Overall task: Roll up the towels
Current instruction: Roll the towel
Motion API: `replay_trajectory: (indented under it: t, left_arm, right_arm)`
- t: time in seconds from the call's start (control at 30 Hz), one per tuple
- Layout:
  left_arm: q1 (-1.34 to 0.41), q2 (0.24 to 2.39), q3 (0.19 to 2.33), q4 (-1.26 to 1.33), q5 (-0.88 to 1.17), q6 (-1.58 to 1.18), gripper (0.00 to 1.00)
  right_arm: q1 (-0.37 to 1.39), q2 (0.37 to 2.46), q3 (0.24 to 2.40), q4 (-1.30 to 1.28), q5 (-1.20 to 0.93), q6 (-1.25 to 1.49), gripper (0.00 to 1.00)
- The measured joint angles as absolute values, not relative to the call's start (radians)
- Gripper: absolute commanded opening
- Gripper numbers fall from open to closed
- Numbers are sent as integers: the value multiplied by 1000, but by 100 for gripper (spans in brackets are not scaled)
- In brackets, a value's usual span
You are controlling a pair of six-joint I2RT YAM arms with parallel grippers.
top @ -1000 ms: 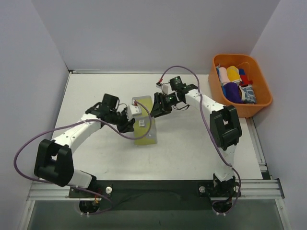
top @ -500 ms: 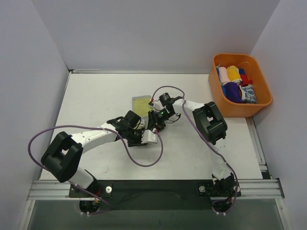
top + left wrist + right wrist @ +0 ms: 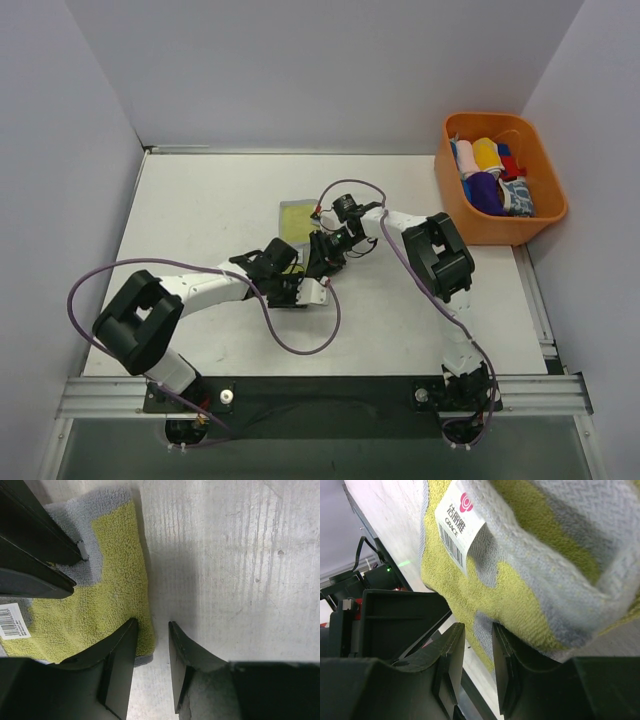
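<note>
The pale yellow-green towel [image 3: 295, 218] with a grey edge lies folded on the table; its white tag [image 3: 460, 525] faces up. Both grippers are low over its near part. My left gripper [image 3: 300, 292] has its jaws a narrow gap apart at the towel's edge [image 3: 120, 580], with bare table between them [image 3: 152, 630]. My right gripper [image 3: 322, 262] also stands narrowly open [image 3: 478, 632]; the towel [image 3: 520, 580] drapes over one finger and its edge runs past the tips. Its fingers [image 3: 35, 535] show in the left wrist view. A blue-and-white cloth [image 3: 517, 197] lies in the basket.
An orange plastic basket [image 3: 548, 200] with several rolled cloths stands at the far right. Grey walls close off the back and both sides. The purple cables of both arms loop over the table near the towel.
Both grippers moved toward the towel's near side and came down. Since half a second ago they have barely moved.
</note>
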State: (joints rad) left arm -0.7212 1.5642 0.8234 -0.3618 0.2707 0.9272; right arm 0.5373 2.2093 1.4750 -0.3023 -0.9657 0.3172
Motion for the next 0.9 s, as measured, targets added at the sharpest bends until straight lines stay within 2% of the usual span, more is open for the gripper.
replay_trajectory:
  t: [0.3, 0.6, 0.77, 0.9]
  left_arm:
    - [-725, 1507, 815, -369, 254, 920, 44]
    - [-725, 1560, 824, -370, 246, 933, 42]
    - [-725, 1591, 851, -369, 245, 953, 16]
    - [-725, 1593, 868, -419, 278, 985, 7]
  right_arm:
    - [537, 2209, 1475, -302, -966, 318, 29]
    - [537, 2209, 1475, -302, -966, 318, 29]
    - [537, 2208, 1471, -298, -965, 317, 24]
    - [536, 2183, 1451, -298, -956, 319, 24]
